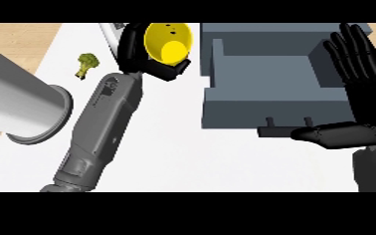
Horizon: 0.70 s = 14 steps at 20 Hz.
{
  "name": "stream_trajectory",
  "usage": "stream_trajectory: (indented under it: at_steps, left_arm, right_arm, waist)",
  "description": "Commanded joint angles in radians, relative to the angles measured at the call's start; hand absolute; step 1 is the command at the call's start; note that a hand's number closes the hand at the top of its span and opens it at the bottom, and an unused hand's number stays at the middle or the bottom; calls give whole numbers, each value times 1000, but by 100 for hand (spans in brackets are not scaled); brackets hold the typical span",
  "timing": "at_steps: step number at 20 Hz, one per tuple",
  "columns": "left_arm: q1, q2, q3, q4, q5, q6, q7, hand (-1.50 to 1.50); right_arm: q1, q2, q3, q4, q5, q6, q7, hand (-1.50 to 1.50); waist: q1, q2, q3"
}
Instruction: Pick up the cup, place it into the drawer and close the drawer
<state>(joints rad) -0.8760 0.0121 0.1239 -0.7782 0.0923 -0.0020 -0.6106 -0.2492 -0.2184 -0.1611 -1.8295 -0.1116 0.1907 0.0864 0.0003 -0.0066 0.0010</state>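
The cup [170, 42] is left of the drawer [264, 107], broccoli [86, 63] farther left.

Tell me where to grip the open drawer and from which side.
Probably the dark handle bar on the front panel of the drawer, coming from the view's lower side: it stands off the panel on two posts, leaving a gap for fingers to hook. The open right hand lies right beside it.

The cup [170, 42] looks like smooth yellow plastic with a soft gloss, and the black left hand [131, 47] and right hand [360, 99] show a dull plastic sheen. The drawer [272, 107] is matt grey, and the counter [191, 154] is smooth white beside a pale wood-grain strip [26, 42]. The cylinder [29, 107] looks like brushed metal, and the broccoli [86, 63] looks rough.
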Motion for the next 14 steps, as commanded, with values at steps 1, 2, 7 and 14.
stream_trajectory:
  at_steps: [1, 2, 7, 14]
  left_arm:
    - [-108, -12, -71, -87, 45, 87, 173, 150]
    - [-107, -12, -106, -77, 53, 131, 175, 150]
    - [-321, -12, -125, 71, 72, 245, 291, 150]
    - [-444, -12, -241, 299, 143, 349, 375, 150]
  right_arm:
    - [-20, -9, 6, -45, -5, -8, 59, -150]
    - [1, 0, 11, -43, 5, -10, 44, -150]
    - [16, 13, 2, -20, -11, 3, -3, -150]
    - [-52, 7, 21, 8, 4, -2, 20, -150]
  waist:
    - [-7, 0, -1]
    - [-11, 3, -1]
    - [-32, 10, 0]
    - [-62, 18, 0]
